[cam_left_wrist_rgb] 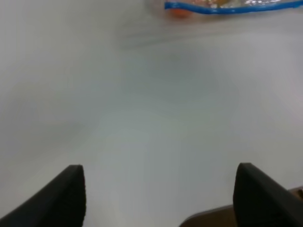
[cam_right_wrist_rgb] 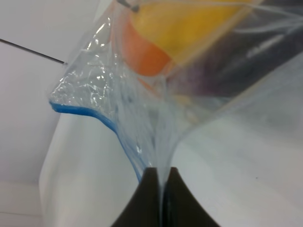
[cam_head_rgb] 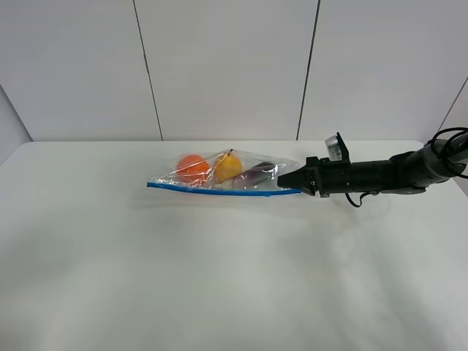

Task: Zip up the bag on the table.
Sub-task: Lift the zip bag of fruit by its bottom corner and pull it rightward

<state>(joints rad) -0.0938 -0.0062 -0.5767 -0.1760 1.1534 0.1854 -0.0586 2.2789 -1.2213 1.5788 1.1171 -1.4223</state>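
The clear bag [cam_head_rgb: 227,175] lies on the white table [cam_head_rgb: 219,278] toward the back, its blue zipper strip [cam_head_rgb: 219,191] along the near long edge. Orange, yellow and purple items show through it. My right gripper [cam_head_rgb: 292,181] reaches in from the right and is shut on the bag's right end by the zipper strip; in the right wrist view the fingertips [cam_right_wrist_rgb: 162,187] pinch the plastic [cam_right_wrist_rgb: 142,109]. My left gripper [cam_left_wrist_rgb: 158,196] is open and empty above bare table, well short of the bag's blue strip [cam_left_wrist_rgb: 227,7]. It does not show in the exterior high view.
The table's back edge meets a white panelled wall [cam_head_rgb: 227,66]. A brown surface [cam_left_wrist_rgb: 208,218] shows past the table's edge in the left wrist view. Bare tabletop lies in front of the bag.
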